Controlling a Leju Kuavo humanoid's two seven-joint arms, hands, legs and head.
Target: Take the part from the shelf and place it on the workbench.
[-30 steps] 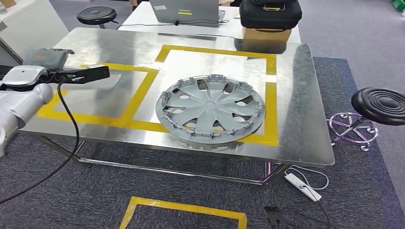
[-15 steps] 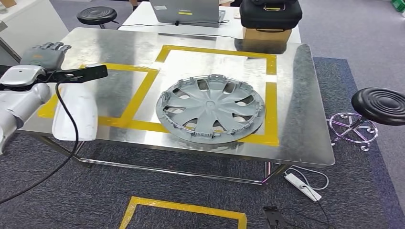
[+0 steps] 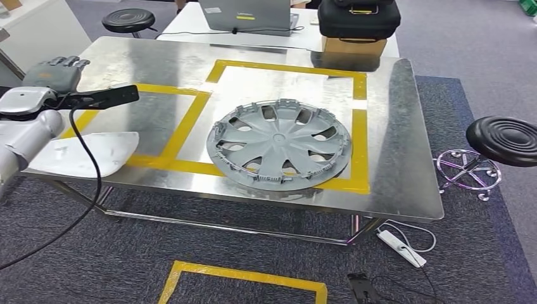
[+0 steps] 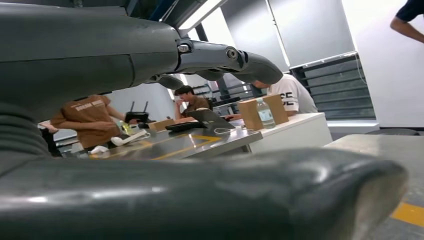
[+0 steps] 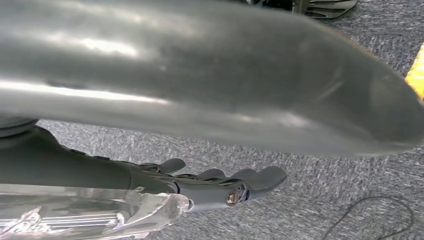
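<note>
Carpet, grey-blue, lies under the steel counter, which carries yellow tape frames. Wheel cover sits inside the bigger frame. At the counter's left front corner, well apart from the wheel cover, lies the white part; half a second ago it stood steeper, now it lies flatter, long axis along the front edge. Left hand hovers beyond it, fingers apart. Right hand hangs over carpet, fingers loosely apart.

A person's white shirt bears dark letters, perhaps "SE" (partly hidden); the laptop's lid reads "Lenovo".
</note>
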